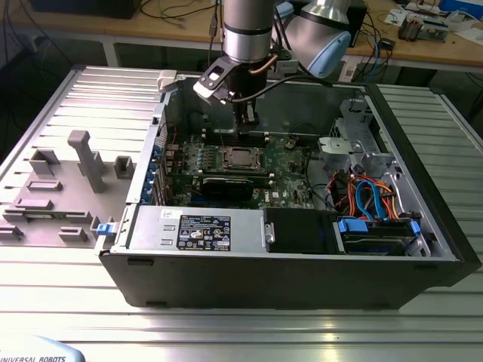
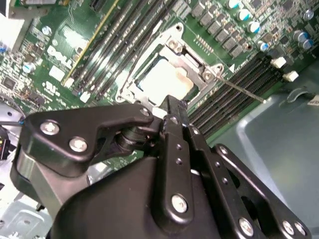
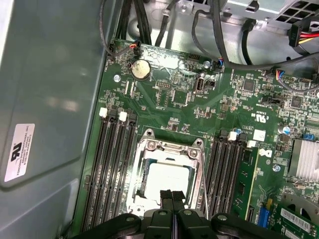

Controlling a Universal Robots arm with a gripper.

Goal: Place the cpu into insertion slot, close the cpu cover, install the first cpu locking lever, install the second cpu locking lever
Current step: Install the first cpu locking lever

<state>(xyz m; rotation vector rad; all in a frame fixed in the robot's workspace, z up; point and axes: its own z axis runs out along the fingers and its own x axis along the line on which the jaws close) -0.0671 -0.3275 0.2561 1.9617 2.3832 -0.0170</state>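
Cpu (image 1: 241,158), probably light, stiff and fragile, best held by its edges, lies framed by the thin cover (image 3: 172,148); in the exterior view the closed, empty gripper (image 1: 246,124) stands at its 12 o'clock.

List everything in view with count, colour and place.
computer case: one, black and grey, open on the slatted table
motherboard: one, green, inside the case
cpu: one, silver-grey, mid-board
cpu cover: one, silver frame, lying over the cpu
memory slots: two banks, black, flanking the cpu
coin battery: one, silvery, near board's edge
power supply: one, silver, case's near wall in exterior view
cables: bundle, orange, blue, red, exterior view's right
gripper: one, black, shut, tips at the cpu's edge
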